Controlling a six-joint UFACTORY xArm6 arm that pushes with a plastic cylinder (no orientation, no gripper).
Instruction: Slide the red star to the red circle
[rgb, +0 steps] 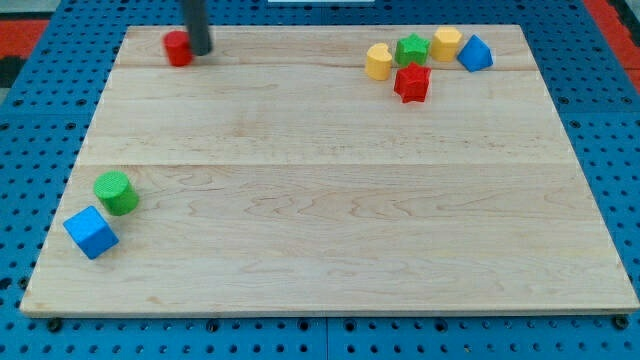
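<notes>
One red star (411, 82) sits upright, well apart from my tip (201, 52)

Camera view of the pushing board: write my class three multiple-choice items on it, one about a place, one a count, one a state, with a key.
1. Where is the red star?
A. the view's top right
B. the view's bottom left
C. the board's centre

2. How many blue blocks are there?
A. one
B. two
C. three

3. My tip stands
A. beside the red circle
B. against the red star
C. between the bottom-left blocks

Key: 1 A, it lies below the green star. 2 B, a blue cube and another blue block. 3 A, just right of it.
</notes>
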